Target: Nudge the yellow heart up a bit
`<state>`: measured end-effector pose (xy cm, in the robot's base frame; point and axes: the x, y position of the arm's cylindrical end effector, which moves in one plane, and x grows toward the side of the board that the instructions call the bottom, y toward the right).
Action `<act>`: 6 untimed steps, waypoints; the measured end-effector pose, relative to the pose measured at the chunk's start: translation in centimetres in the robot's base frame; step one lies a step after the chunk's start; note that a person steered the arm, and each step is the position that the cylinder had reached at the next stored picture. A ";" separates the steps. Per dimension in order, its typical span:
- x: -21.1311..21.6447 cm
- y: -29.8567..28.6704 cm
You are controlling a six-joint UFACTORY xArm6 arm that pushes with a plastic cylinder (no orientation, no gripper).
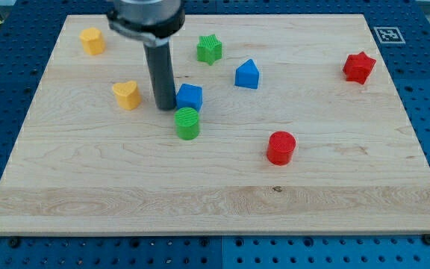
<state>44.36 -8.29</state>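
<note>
- Yellow heart: recorded on the wooden surface, toward the view's left, apart from other blocks.
- My tip: logged just right of the heart, not touching; blue cube close at its right.
- Jaws: none fitted; nothing was grasped.
- Handling: judged light, rigid, easily slid; best pushed at its lower edge, centred.

Pale wooden board, matt plastic-looking yellow heart, dark rod
</note>
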 end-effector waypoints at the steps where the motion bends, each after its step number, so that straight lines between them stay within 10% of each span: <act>1: 4.0 0.0; 6: 0.5 -5.4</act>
